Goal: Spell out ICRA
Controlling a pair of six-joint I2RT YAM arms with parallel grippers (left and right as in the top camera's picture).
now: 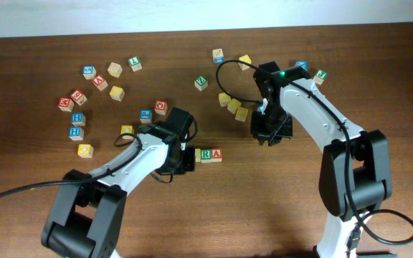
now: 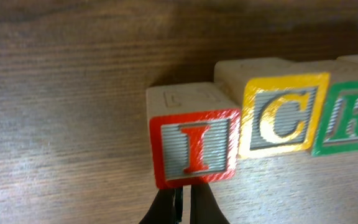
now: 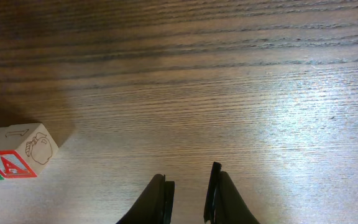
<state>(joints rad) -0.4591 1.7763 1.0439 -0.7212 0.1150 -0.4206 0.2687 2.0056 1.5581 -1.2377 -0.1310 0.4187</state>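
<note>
Cubes (image 1: 117, 92) lie scattered beyond — left gripper (image 1: 183, 159) overhangs I (image 2: 194, 149), C (image 2: 283, 115).

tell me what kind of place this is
Likely a robotics lab bench: two robot arms over a wooden table, alphabet cubes scattered on it.

A brown wood-grain table (image 1: 27, 158) carries loose small wooden letter cubes (image 1: 100, 83) with red, blue and yellow faces toward its far left corner. Three yellow-faced wooden cubes (image 1: 234, 105) cluster nearer the far edge's middle.
</note>
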